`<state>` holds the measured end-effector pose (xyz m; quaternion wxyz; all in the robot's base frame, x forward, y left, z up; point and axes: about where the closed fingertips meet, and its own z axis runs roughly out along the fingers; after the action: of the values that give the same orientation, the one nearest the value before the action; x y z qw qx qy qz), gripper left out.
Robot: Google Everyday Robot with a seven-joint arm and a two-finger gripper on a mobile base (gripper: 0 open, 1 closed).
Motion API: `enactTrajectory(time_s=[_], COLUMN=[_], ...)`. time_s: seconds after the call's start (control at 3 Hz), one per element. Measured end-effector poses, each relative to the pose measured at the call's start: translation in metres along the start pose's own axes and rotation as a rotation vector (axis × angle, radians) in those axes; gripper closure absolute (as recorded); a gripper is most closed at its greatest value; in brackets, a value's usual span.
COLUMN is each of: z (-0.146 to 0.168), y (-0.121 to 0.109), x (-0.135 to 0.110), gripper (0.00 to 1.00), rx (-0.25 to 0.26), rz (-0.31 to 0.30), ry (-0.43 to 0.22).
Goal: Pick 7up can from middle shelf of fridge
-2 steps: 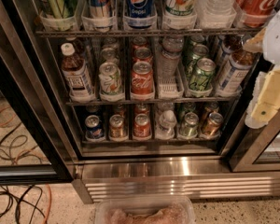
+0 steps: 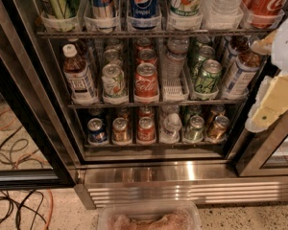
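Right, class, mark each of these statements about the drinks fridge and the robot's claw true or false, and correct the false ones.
1. The 7up can stands on the middle shelf, directly left of the red Coca-Cola can. True.
2. The claw is holding the 7up can. False: the claw is at the right edge of the view, well apart from the can.
3. The Pepsi can stands on the middle shelf. False: it stands on the top rack.
4. A dark green can stands on the middle shelf, to the right of the Coca-Cola can. True.
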<state>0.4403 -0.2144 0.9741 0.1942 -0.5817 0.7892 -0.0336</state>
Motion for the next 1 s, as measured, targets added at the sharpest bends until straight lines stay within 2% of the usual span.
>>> enactTrajectory(time_s=[0.33, 0.67, 1.0], z=[0.024, 0.072, 0.066], y=[0.034, 0.051, 0.04], x=[-0.006, -0.041, -0.068], gripper=[0.0, 0.0, 0.0], rx=[0.003, -0.035, 0.017], rz=[0.094, 0.079, 0.056], ry=[-0.127, -0.312, -0.412])
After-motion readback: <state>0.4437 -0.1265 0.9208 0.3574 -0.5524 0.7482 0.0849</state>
